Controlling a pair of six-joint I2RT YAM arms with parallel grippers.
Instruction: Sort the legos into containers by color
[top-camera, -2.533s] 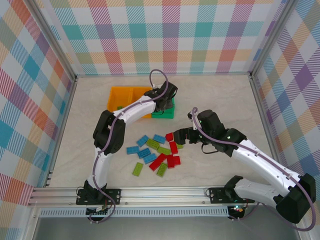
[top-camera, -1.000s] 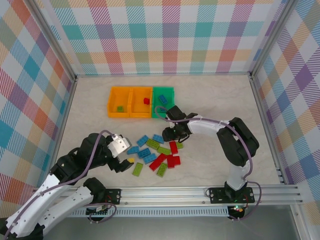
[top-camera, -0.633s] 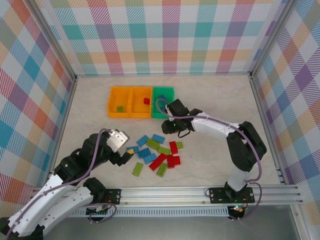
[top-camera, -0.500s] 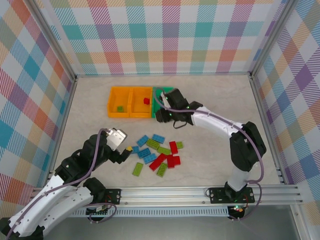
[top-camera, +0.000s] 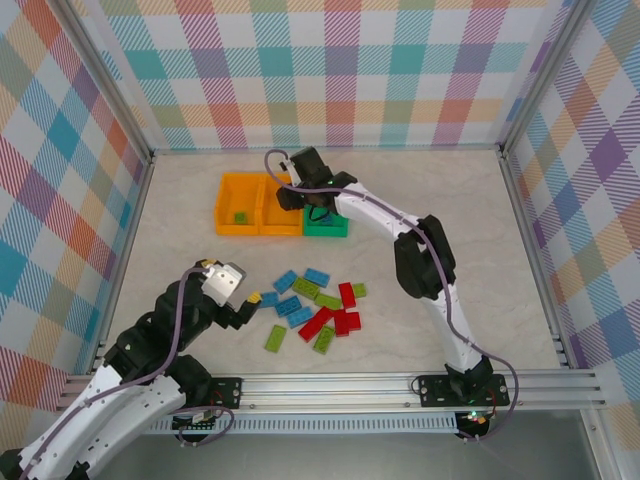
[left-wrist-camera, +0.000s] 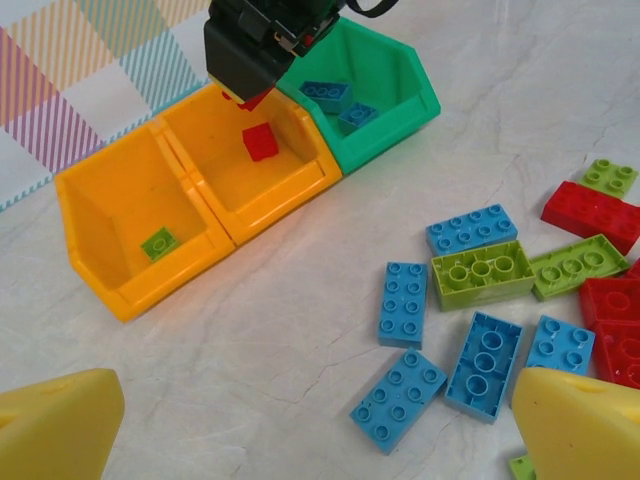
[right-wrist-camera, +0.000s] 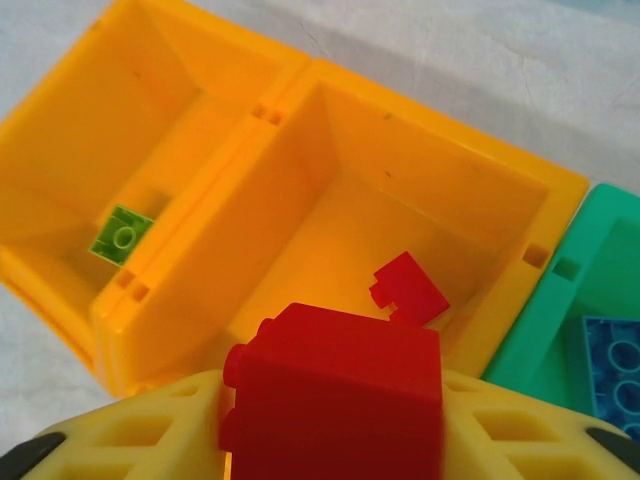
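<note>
Across the row of containers (top-camera: 255, 231), sorting is barely begun: one lime brick (right-wrist-camera: 121, 234) lies in the left orange bin (left-wrist-camera: 95, 215), one dropped red brick (right-wrist-camera: 408, 290) in the middle orange bin (right-wrist-camera: 400, 170), and two blue bricks (left-wrist-camera: 325, 95) in the green bin (left-wrist-camera: 405, 85). Most of the legos (top-camera: 315, 305), blue, lime and red, lie loose on the table (top-camera: 430, 200) between the arms. The right gripper (top-camera: 303, 193) stretches far forward and hangs just above the middle orange bin, jaws already opening to release a red brick (right-wrist-camera: 335, 395). The left gripper (top-camera: 232, 283) sits high over the table, aimed at the blue edge of the pile, jaws spread wide and empty.
</note>
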